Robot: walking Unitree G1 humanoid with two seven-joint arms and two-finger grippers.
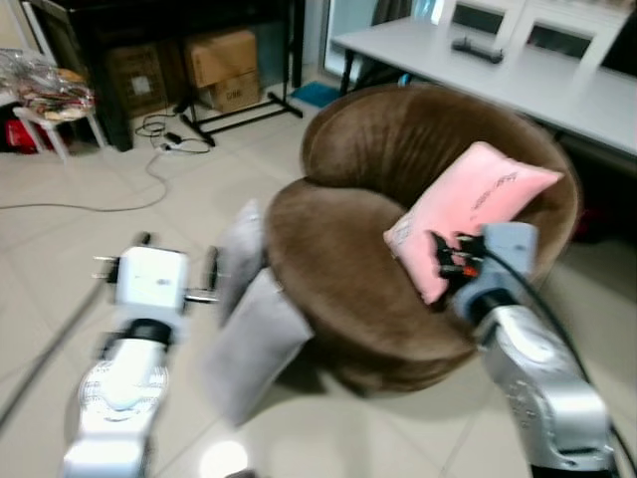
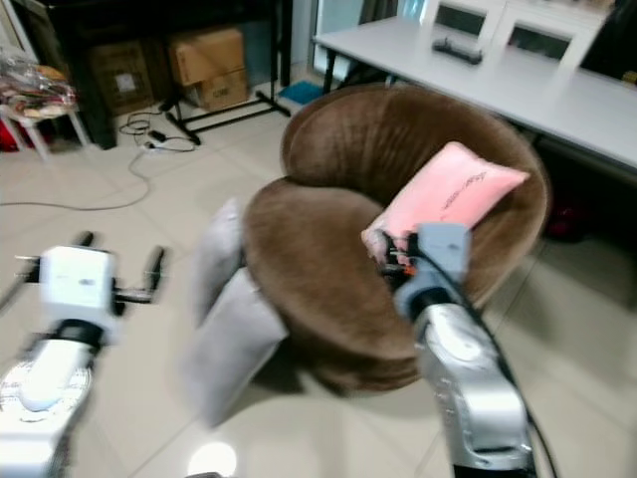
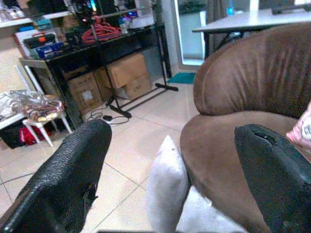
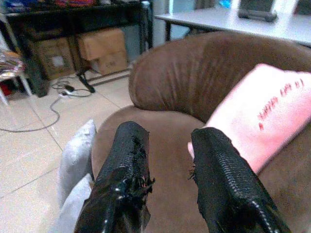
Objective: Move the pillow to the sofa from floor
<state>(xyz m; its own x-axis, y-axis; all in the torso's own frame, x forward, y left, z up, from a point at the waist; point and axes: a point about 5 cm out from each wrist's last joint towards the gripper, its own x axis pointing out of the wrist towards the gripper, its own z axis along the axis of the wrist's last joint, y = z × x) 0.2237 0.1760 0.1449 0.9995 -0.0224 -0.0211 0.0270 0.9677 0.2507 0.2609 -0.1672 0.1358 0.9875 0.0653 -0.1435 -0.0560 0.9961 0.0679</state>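
Pale floor tiles (image 1: 109,229) surround a round brown sofa (image 1: 378,179), where the pink pillow (image 1: 468,209) leans tilted against the backrest. Just before its lower corner, the right gripper (image 4: 167,167) holds nothing, fingers slightly apart. Two grey cushions (image 1: 249,319) rest against the sofa's side, near the left gripper (image 3: 175,160) with fingers spread wide

Brown sofa (image 1: 398,189), plain. Pink pillow (image 1: 478,209) with small dark lettering. Two light grey cushions (image 1: 254,339). Cream floor tiles (image 1: 90,259). White table (image 1: 537,75). Tan cardboard boxes (image 1: 224,65). Black grippers' fingers (image 4: 121,179), silver arms (image 1: 542,383).
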